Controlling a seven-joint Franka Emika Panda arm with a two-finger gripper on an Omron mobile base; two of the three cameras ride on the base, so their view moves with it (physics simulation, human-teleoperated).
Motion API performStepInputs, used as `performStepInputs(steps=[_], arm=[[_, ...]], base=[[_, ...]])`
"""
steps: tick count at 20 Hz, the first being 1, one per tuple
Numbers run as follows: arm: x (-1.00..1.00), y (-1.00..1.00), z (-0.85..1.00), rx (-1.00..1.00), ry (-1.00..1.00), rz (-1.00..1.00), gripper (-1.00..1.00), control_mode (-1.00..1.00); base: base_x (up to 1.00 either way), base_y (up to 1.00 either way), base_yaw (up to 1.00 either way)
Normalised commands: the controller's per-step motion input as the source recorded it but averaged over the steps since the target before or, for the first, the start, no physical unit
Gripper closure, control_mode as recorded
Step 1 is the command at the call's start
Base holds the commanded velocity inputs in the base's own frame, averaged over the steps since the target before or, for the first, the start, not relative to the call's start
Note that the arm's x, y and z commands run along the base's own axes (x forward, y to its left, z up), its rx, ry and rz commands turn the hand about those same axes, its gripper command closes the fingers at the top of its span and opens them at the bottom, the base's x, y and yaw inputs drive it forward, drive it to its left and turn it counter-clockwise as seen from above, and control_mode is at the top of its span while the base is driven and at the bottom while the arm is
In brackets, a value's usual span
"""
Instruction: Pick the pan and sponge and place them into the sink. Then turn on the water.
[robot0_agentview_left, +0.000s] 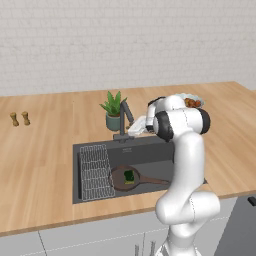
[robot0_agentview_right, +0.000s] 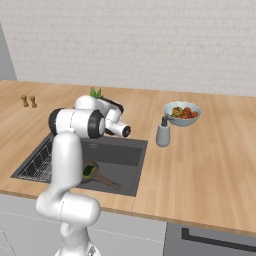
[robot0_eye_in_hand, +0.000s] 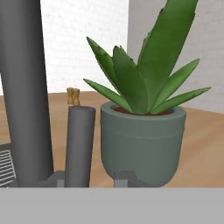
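Wooden counter (robot0_agentview_left: 45, 150), sunken sink (robot0_agentview_left: 150, 150), potted plant (robot0_agentview_left: 113, 111), fruit bowl (robot0_agentview_right: 182, 113), soap dispenser (robot0_agentview_right: 163, 132)

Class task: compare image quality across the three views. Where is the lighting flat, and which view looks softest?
Left base view: even light, faint shadow inside the sink. Right base view: equally flat, no glare on the soap dispenser. Hand view: the close-up potted plant and faucet look soft-edged.

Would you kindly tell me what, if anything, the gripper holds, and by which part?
It cannot be told: the open gripper sits at the side lever of the dark grey angular faucet; contact is hidden.
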Motion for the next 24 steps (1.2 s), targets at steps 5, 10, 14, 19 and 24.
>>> performStepInputs(steps=[5, 10, 14, 19, 24], arm=[[0.0, -0.42, -0.09, 0.0, 0.0, -0.06, 1.0, -1.0], [0.0, -0.67, -0.15, 0.0, 0.0, -0.1, 1.0, -1.0], [0.0, -0.82, -0.22, 0.0, 0.0, -0.12, 1.0, -1.0], [0.0, -0.99, -0.29, 0.0, 0.0, -0.11, 1.0, -1.0], [0.0, -1.0, -0.48, 0.0, 0.0, -0.11, 1.0, -1.0]], base=[[0.0, 0.0, 0.0], [0.0, 0.0, 0.0], [0.0, 0.0, 0.0], [0.0, 0.0, 0.0], [0.0, 0.0, 0.0]])
